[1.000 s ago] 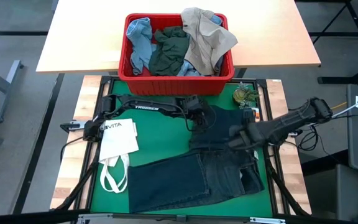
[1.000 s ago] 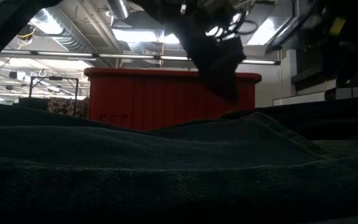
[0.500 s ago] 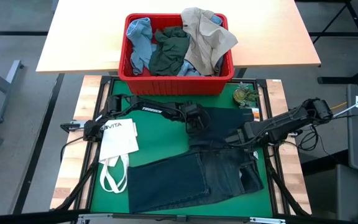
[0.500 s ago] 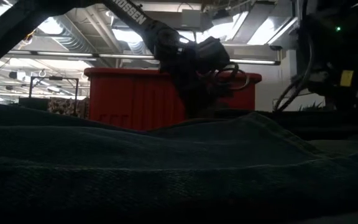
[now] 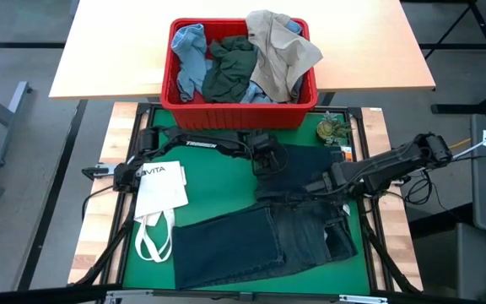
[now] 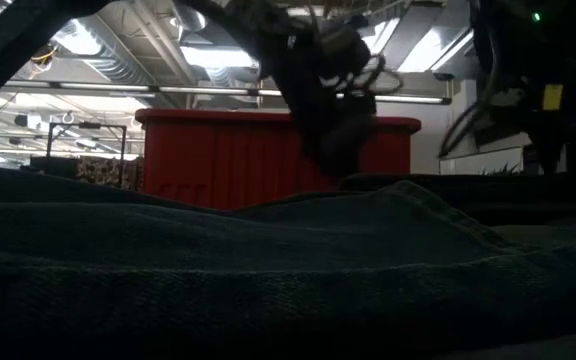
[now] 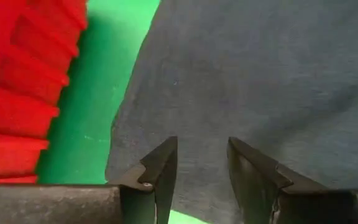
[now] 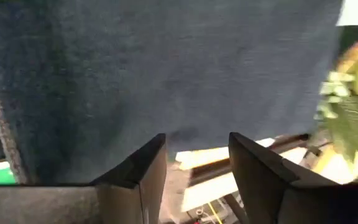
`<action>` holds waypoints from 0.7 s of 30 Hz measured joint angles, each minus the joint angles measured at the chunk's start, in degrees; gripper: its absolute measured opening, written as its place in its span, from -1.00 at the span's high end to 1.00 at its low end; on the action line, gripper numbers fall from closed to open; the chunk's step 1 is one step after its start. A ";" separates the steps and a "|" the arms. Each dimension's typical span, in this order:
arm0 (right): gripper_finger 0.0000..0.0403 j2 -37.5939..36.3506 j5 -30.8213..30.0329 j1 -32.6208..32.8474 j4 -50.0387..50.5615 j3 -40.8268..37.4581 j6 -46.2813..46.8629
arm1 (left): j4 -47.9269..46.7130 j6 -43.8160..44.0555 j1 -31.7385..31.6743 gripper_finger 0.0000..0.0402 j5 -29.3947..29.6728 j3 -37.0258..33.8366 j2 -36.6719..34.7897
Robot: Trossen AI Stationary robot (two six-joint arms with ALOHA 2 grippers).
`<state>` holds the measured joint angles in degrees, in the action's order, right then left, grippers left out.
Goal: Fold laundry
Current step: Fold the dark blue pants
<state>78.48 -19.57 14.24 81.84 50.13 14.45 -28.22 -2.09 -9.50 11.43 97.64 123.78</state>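
The dark jeans (image 5: 264, 232) lie spread over the green mat (image 5: 146, 268) at the near part of the table, one leg stretched toward the left and the upper part bunched toward the right edge. In the low view the denim (image 6: 268, 270) fills the whole foreground. Just left of the jeans a white tote bag (image 5: 159, 190) lies flat on the mat, its loop handles pointing to the near side.

Farther in, the left gripper (image 5: 264, 169) hangs over the far edge of the jeans near the middle of the mat; its wrist view shows the two fingers (image 7: 160, 168) apart with only denim (image 7: 260, 81) beneath and nothing between them. The right gripper (image 5: 315, 187) sits low over the right part of the jeans; its fingers (image 8: 142, 168) are likewise apart, empty, with denim (image 8: 166, 68) in front of them.

Near the far right corner of the mat a small green and yellow object (image 5: 331, 129) rests; what it is cannot be told.

Beyond the mat, a red bin (image 5: 241, 108) stands on the wooden table (image 5: 108, 59). In it lie a light blue garment (image 5: 189, 52) at the left, a dark green one (image 5: 230, 69) in the middle, and a beige one (image 5: 281, 46) at the right, draped over the bin's right rim.
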 joint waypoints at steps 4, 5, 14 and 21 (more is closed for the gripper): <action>0.14 -0.05 -0.31 0.02 1.25 4.03 -1.57 | -2.86 0.02 1.63 0.33 -0.66 0.92 -1.78; 0.14 -0.04 -0.32 0.04 0.83 4.72 -2.21 | -2.81 0.04 2.18 0.33 -1.06 1.07 -2.16; 0.14 0.23 2.80 0.04 -10.39 2.22 -3.03 | -3.09 1.92 8.33 0.33 -4.63 0.50 -2.42; 0.14 0.26 8.75 0.04 -18.49 -5.92 -2.99 | -0.02 5.19 11.56 0.33 -0.34 -6.22 -2.23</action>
<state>78.74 -10.82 14.28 63.36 44.21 11.46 -28.24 3.10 2.05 11.09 91.41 121.56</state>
